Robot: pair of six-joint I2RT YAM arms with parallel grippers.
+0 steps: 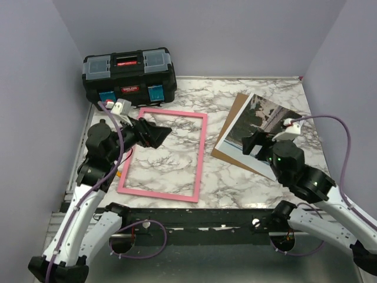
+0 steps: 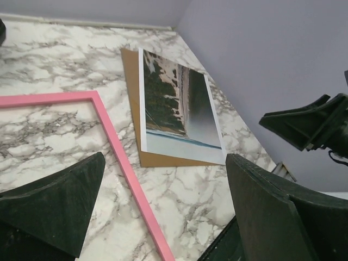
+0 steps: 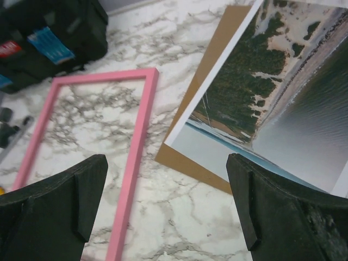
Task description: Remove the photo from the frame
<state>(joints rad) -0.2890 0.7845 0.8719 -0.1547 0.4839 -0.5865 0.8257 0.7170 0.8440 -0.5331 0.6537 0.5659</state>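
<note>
Brown board mostly beneath the photo, only edges visible.

You have: photo, smooth paper; frame, matt pink (material unclear); backing board, brown fibreboard; tabletop, glossy marble-look; toolbox, black plastic.

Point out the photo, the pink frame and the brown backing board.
photo (image 3: 272,92), right wrist view, middle of the print.
pink frame (image 1: 201,154), top view, the bar nearest the photo.
backing board (image 3: 231,27), right wrist view, bare strip beside the photo.
</note>
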